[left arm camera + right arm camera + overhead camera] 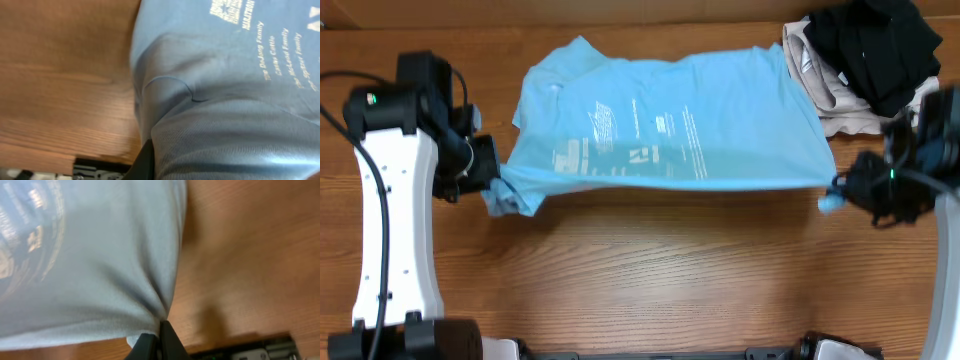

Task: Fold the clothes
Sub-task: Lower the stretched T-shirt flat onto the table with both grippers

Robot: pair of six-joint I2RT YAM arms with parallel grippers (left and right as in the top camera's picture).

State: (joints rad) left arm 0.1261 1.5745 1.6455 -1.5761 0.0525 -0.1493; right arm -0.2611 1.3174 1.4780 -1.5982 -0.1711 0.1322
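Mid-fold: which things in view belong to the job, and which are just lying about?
Job: light blue t-shirt, left gripper, right gripper, both pinching its near edge.
Lying about: black garment, beige garment, heaped at the far right corner.

The left arm (390, 230) has a long white shell with rounded edges, capped at each end by black joint housings. Small dark dots along the shell are likely screws, though the overhead view is too coarse to be sure. A thin black cable (383, 215) runs the length of the shell behind the left gripper (492, 182), which is black. A green light (372, 98) glows on the housing further back. The right arm (948, 270) has a pale shell too. The right gripper (833, 193) is black, with a second green light (892, 173) just behind it. Up close its fingers (150, 347) are matte black wedges.
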